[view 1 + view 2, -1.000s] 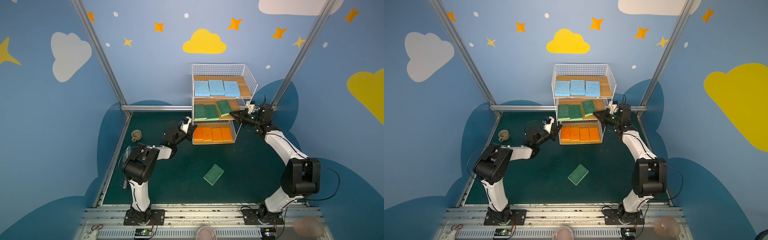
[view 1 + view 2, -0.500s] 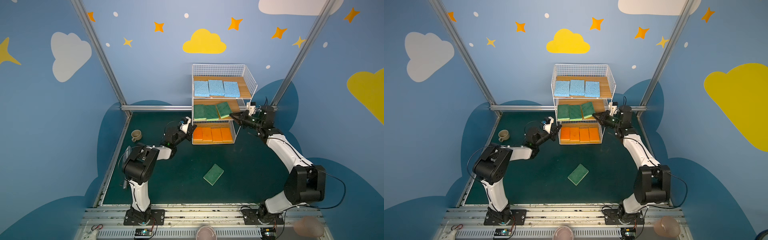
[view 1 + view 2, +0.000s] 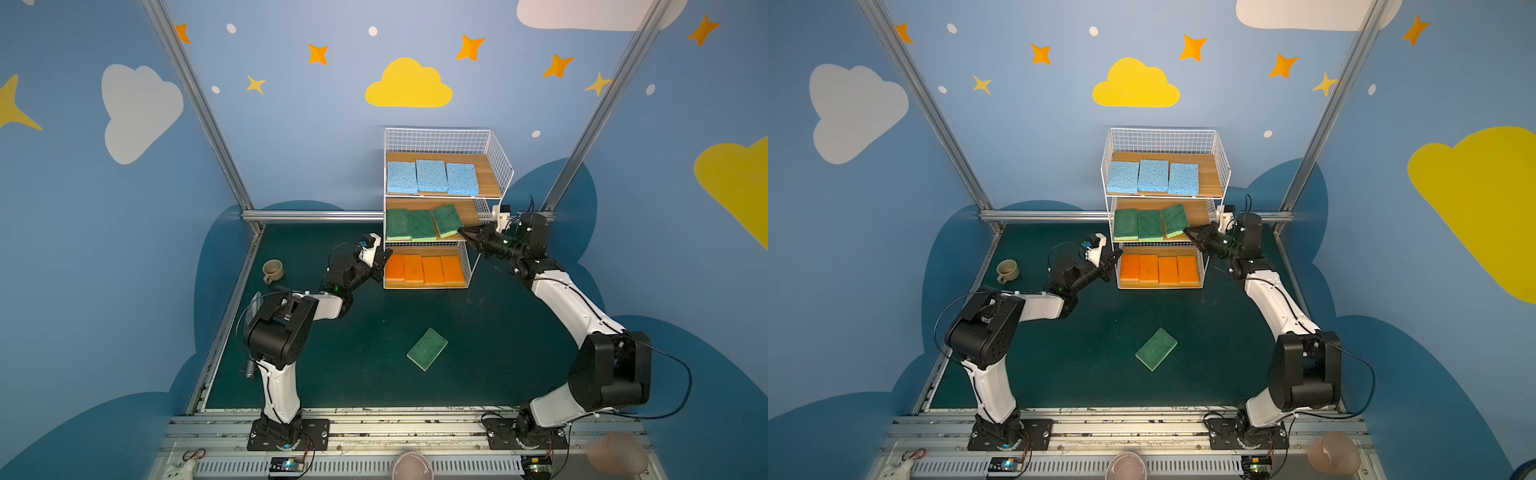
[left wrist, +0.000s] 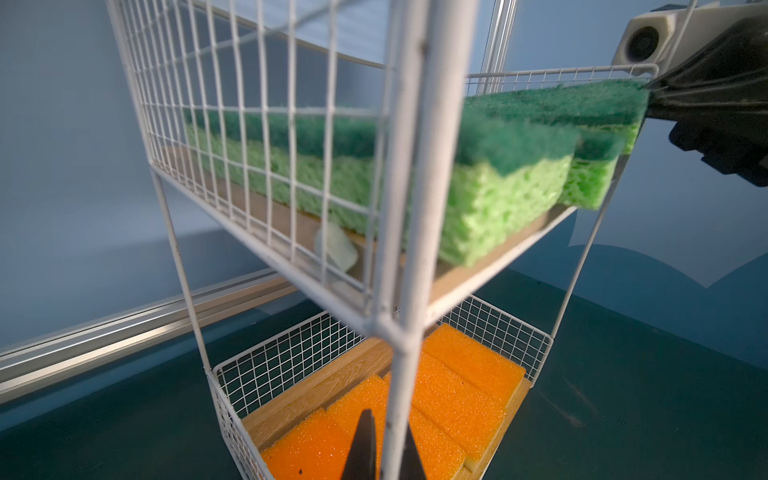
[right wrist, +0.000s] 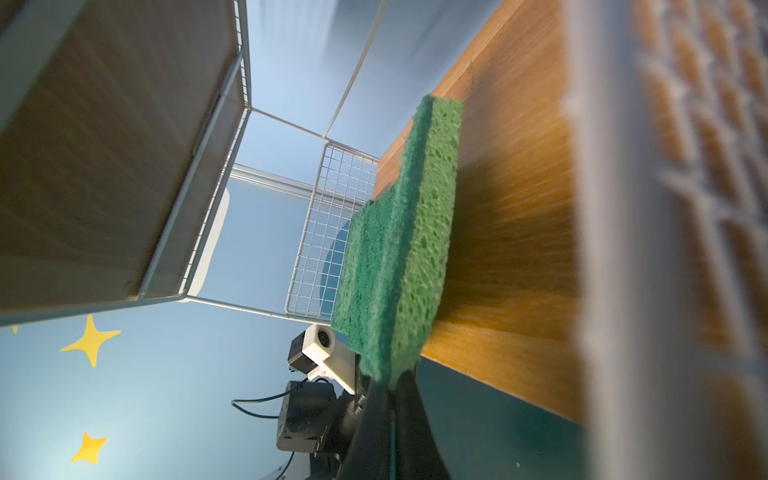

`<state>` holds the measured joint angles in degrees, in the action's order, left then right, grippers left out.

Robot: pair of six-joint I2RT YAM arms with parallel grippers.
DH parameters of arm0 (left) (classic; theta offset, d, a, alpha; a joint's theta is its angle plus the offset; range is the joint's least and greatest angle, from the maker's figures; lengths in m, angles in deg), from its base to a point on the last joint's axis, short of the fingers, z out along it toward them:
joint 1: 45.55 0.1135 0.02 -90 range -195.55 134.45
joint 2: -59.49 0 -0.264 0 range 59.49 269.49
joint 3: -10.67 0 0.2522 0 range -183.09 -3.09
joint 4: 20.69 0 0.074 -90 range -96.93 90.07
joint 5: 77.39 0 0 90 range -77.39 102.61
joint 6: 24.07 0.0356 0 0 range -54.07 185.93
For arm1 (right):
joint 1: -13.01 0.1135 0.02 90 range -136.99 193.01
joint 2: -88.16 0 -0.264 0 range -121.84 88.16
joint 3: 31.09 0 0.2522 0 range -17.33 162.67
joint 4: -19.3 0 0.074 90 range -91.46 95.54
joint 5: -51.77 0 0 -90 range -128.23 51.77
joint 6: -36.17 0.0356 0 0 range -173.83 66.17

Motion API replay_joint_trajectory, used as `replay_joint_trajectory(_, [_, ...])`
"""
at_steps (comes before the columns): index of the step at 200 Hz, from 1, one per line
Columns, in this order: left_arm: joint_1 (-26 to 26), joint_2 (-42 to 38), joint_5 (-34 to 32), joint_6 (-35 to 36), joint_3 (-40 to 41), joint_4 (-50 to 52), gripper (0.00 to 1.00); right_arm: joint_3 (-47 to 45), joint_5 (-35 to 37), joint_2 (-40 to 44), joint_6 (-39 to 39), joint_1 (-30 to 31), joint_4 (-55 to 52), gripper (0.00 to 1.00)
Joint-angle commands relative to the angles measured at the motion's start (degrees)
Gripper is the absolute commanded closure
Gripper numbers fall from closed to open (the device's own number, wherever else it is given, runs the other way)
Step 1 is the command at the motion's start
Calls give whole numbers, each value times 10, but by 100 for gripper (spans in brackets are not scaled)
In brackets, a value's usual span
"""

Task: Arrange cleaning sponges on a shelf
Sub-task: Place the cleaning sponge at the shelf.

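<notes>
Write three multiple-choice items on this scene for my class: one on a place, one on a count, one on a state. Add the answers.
1. Where is the loose green sponge?
A. in the mug
B. on the top board
C. on the table, in front of the shelf

2. How many orange sponges lie on the bottom board?
A. four
B. two
C. six

3. How does the end green sponge, next to the right gripper, lie on the middle board?
A. standing on edge
B. turned askew to its two neighbours
C. folded in half

Answers:
1 C, it lies alone on the table, off the shelf.
2 A, four sit side by side in one row.
3 B, its edges run at an angle to the two beside it.
</notes>
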<state>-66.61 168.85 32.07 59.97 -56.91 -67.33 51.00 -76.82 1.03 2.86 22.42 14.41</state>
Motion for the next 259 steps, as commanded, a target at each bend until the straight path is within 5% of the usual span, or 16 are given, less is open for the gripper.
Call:
replay_joint_trajectory(1, [-9, -13, 10, -83, -3, 11, 97, -44, 22, 46, -11, 31, -32, 100])
replay_joint_trajectory(21, [-9, -16, 9, -83, 0, 10, 97, -64, 61, 76, -18, 39, -29, 100])
replay_joint_trajectory(57, [-9, -20, 9, -85, 2, 10, 97, -50, 12, 62, -5, 45, -29, 100])
replay_joint_trajectory(144, [-15, -31, 8, -87, 15, 3, 97, -64, 18, 75, -19, 80, -40, 94])
replay_joint_trajectory(198, [-16, -36, 1, -90, 22, -1, 97, -64, 30, 79, -33, 89, -57, 51])
replay_joint_trajectory(259, [-18, -42, -1, -90, 21, 3, 97, -68, 25, 100, -63, 91, -91, 40])
